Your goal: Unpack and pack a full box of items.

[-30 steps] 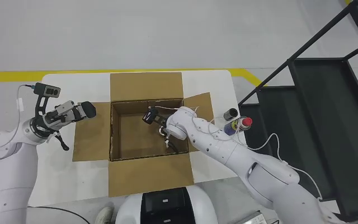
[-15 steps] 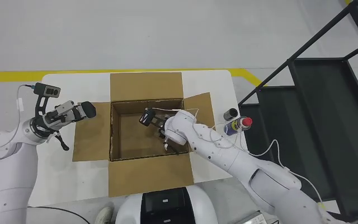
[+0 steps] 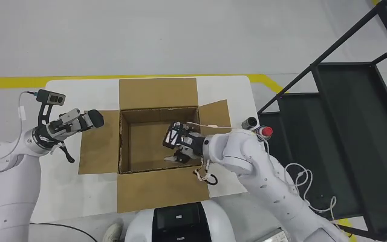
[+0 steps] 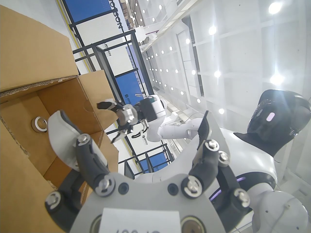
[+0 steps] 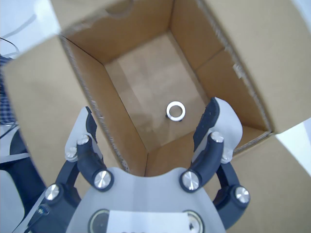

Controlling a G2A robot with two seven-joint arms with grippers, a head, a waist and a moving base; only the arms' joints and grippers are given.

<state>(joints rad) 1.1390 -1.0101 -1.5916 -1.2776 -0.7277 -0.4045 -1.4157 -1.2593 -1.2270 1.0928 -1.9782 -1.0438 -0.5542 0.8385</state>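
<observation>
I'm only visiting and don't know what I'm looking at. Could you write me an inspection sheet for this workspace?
Surface: white table, box in the middle.
Job's things: open cardboard box, flaps spread; white ring on its floor; grey-topped can and red-capped spray can upright beside its right flap.
Clutter: nothing seen.
Grippers: left gripper open, empty, outside the box; right gripper open, empty, above the box.
Cables: white cable looped along the right arm.
Surroundings: grey floor, yellow line, dark metal stairs.
</observation>
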